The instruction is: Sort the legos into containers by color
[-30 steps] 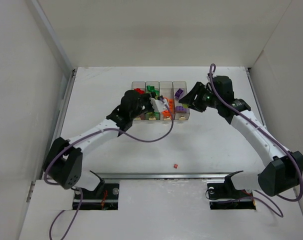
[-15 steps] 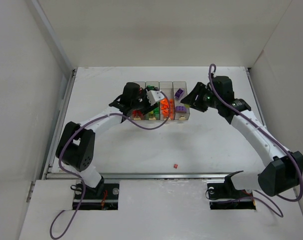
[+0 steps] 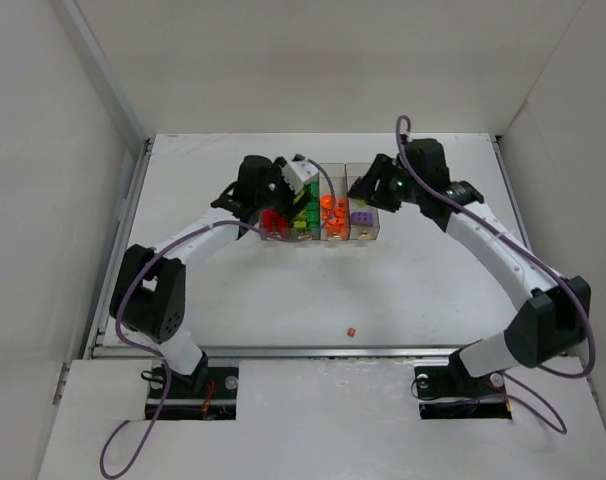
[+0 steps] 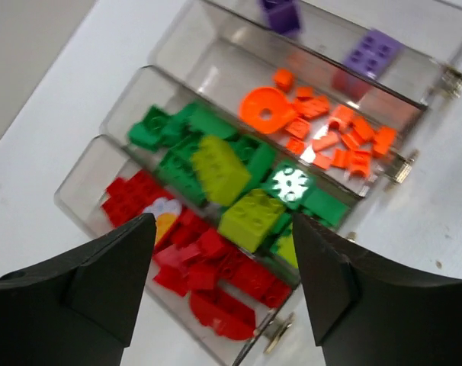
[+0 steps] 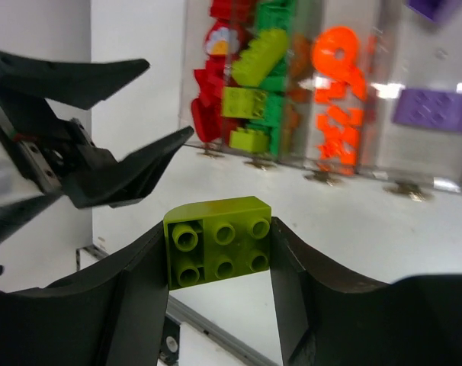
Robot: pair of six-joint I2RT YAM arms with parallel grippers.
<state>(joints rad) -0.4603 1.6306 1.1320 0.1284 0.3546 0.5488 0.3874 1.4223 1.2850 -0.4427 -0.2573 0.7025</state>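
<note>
Legos [image 4: 216, 171]: are lying sorted in the containers [image 4: 216, 38], with red in the left bin, dark green with lime-yellow next, orange third and purple in the right bin.
Container axis: each bin is running its long axis far to near; the row is running left to right, with brass clasps [image 4: 402, 169] sitting at the near ends.
Lime brick [image 5: 218, 242]: is facing its studs toward the wrist camera, its three-stud length spanning finger to finger, raised near the right end of the row.
Right gripper [image 5: 218, 236]: is clamping the lime brick by its short ends.
Left gripper [image 4: 223, 219]: is hovering over the red and green bins, jaws spread wide, holding nothing.
Markings: one red piece [image 4: 164, 217] is showing a white-and-yellow print, too blurred to read.
Open room: bare table [image 3: 413, 290] is stretching from the bins to the near rail [image 3: 313, 351]; a stray red lego [image 3: 351, 330] is lying there, well apart from the bins.
</note>
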